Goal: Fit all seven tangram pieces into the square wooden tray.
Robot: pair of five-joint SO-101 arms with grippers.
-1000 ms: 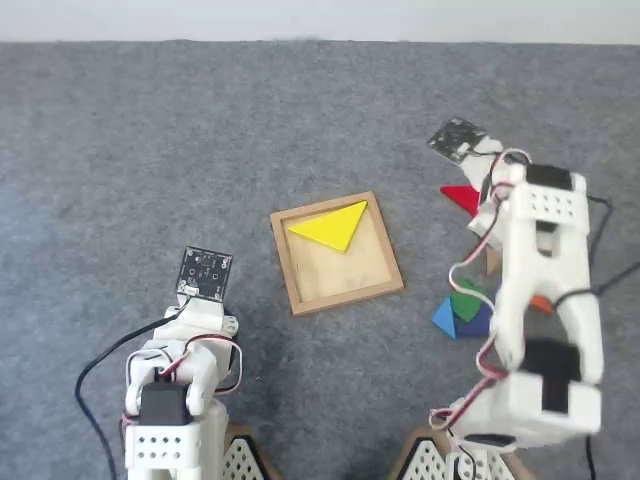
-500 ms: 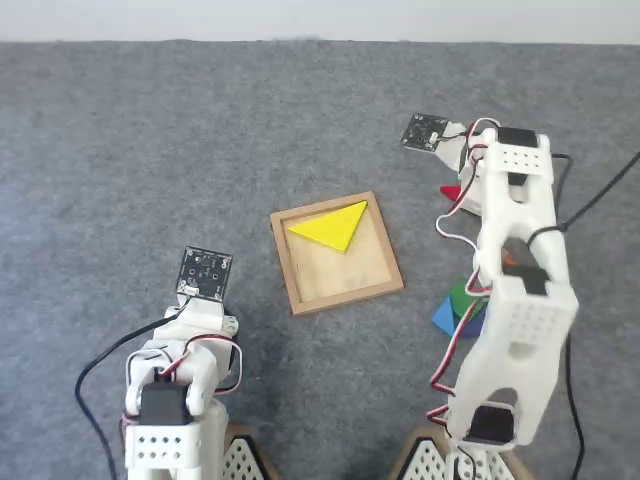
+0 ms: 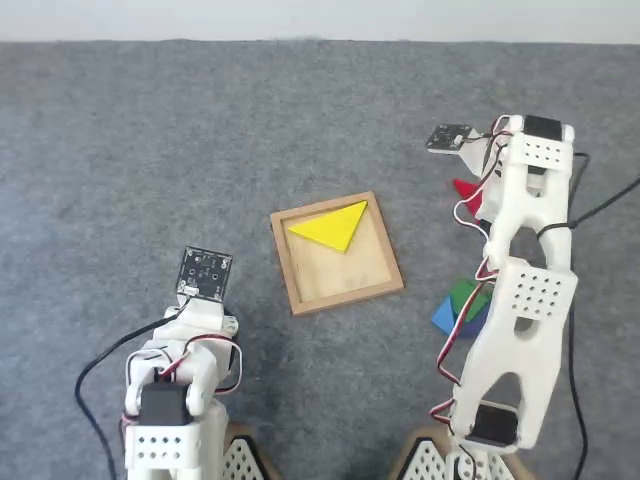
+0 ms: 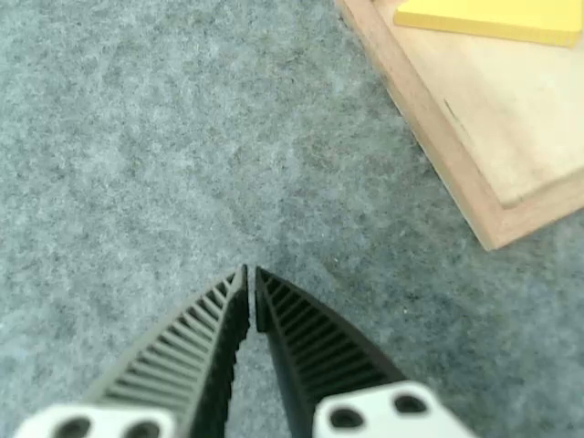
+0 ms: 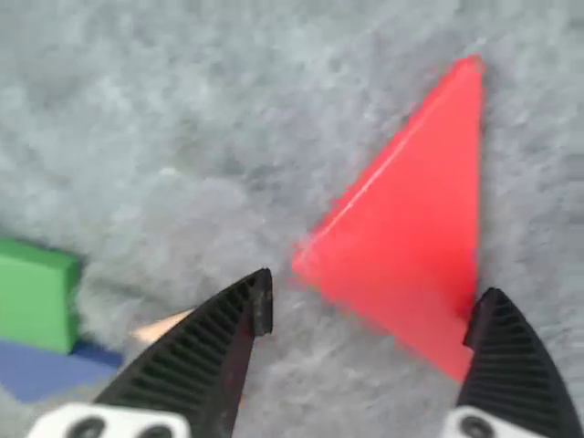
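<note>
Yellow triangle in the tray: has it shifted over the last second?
No. The yellow triangle lies in the same far corner of the tray, along its far rim.

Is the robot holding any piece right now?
No. The right gripper is open astride the red triangle, not clamped on it; the left gripper is shut on nothing.

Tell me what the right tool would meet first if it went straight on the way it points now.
Most likely the red triangle: the right tool is open and straddles the piece. How far above it the tool sits is unclear.
</note>
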